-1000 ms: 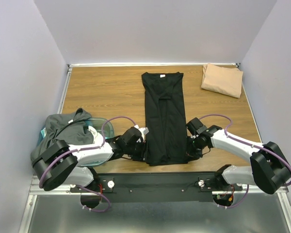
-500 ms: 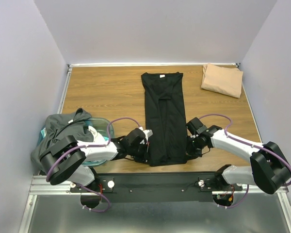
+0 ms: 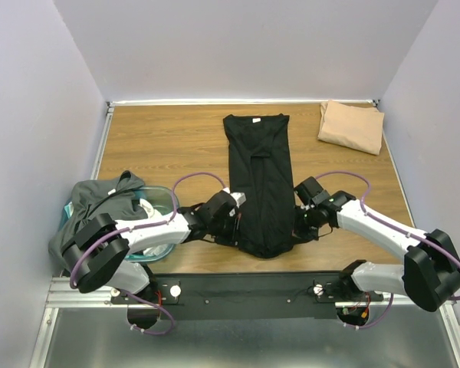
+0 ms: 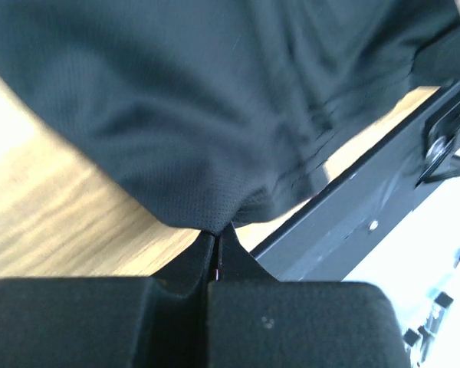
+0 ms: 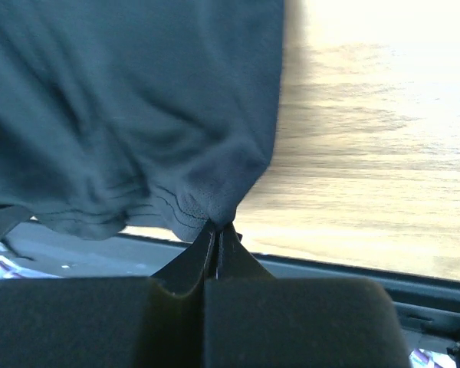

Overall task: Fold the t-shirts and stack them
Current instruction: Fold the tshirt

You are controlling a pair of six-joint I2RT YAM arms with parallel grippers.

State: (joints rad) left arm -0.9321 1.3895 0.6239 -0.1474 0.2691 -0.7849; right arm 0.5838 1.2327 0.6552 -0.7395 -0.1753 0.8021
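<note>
A black t-shirt [image 3: 261,180], folded into a long narrow strip, lies down the middle of the wooden table [image 3: 161,142]. My left gripper [image 3: 238,228] is shut on its near left corner [image 4: 207,207], lifted a little off the wood. My right gripper [image 3: 297,226] is shut on its near right corner [image 5: 215,195], which is also raised. A folded tan t-shirt [image 3: 351,126] rests at the far right corner. A dark grey t-shirt [image 3: 100,201] drapes over the teal tub [image 3: 162,198] at the near left, with a bit of white cloth [image 3: 146,208] inside.
The black rail [image 3: 253,285] carrying both arm bases runs along the table's near edge, just below the held hem. Grey walls close in the left, right and far sides.
Both grippers have shut on the black t-shirt's near corners and moved up and slightly away from the near edge. The shirt's near hem has bunched up and lifted.
</note>
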